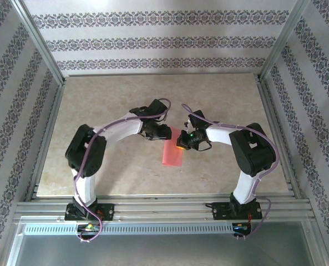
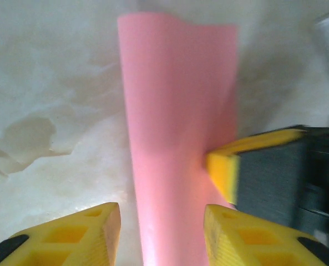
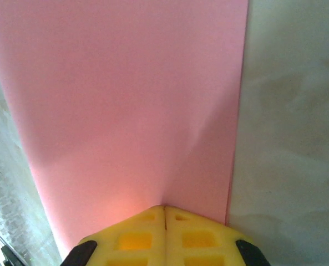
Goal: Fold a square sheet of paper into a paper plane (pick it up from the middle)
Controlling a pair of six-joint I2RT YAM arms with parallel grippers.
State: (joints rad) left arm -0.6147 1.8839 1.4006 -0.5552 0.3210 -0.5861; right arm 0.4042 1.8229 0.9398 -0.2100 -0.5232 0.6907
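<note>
Nearest, along the front edge of the table (image 1: 97,174), both arm bases bolted to the rail, upper links arched inward over the marbled top. Near the middle of that top, the square sheet of paper (image 1: 173,151): pink-red, doubled over into a long narrow strip, one end up between the two wrists, the other pointing back toward the bases. Hard to tell whether lying flat or lifted. On its right side, the right gripper (image 1: 182,139), squeezed fully together, yellow fingertips (image 3: 147,224) meeting without a gap and pinching the paper between them. On its left side, the left gripper (image 1: 165,133), parted about halfway, fingers (image 2: 97,227) set either side of the strip and not clamped on it, a sliver of table visible between one finger and the paper's rounded edge. Seen from the left wrist, one yellow finger of the right gripper pressed against the strip's opposite side. Beyond, bare tabletop, then patterned wallpaper (image 1: 164,41).
</note>
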